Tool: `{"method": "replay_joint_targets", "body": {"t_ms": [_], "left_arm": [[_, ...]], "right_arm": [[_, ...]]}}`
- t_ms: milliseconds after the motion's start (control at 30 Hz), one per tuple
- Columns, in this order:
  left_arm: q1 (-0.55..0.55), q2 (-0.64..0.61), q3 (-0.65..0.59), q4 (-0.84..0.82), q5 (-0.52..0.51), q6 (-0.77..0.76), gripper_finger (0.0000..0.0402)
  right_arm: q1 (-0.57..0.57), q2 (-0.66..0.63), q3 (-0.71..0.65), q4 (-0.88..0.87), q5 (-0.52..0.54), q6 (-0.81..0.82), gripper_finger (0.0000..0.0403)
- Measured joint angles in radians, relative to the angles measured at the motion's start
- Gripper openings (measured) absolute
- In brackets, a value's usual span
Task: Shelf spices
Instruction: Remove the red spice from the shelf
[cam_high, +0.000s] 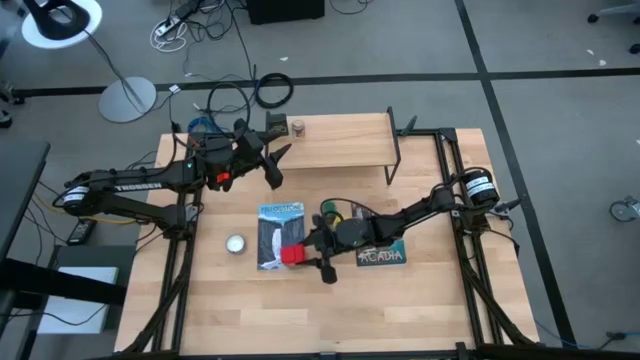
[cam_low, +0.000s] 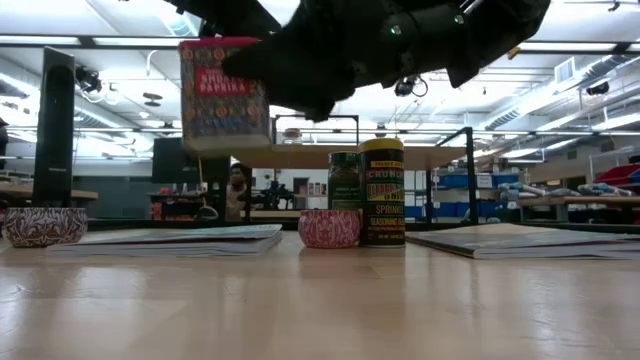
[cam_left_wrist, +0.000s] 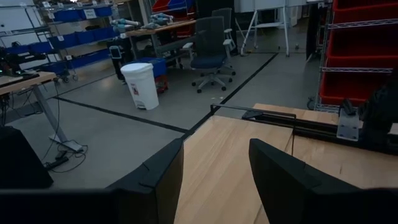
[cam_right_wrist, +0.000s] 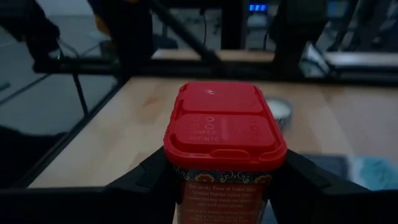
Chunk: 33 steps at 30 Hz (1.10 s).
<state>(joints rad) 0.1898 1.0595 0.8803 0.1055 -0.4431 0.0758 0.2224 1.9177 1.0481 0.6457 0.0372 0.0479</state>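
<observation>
The red paprika tin (cam_right_wrist: 224, 134) hangs clear above the desk (cam_high: 400, 310), clamped between the right gripper's (cam_high: 312, 257) fingers, over the blue picture book (cam_high: 277, 232). At one to two o'clock from it stand the yellow-capped jar (cam_low: 382, 190) and green jar (cam_low: 344, 180). The shelf (cam_high: 340, 140), at twelve o'clock, carries a tiny brown jar (cam_high: 298, 127). The left gripper (cam_high: 272, 160) hovers by the shelf's near left corner, fingers parted and empty.
</observation>
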Motion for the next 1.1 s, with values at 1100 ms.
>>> {"method": "replay_joint_targets", "body": {"t_ms": [1100], "left_arm": [[0.000, 0.000, 0.000, 0.008, 0.000, -0.001, 0.0188]], "right_arm": [[-0.061, -0.001, 0.000, 0.041, 0.044, -0.025, 0.0191]]}}
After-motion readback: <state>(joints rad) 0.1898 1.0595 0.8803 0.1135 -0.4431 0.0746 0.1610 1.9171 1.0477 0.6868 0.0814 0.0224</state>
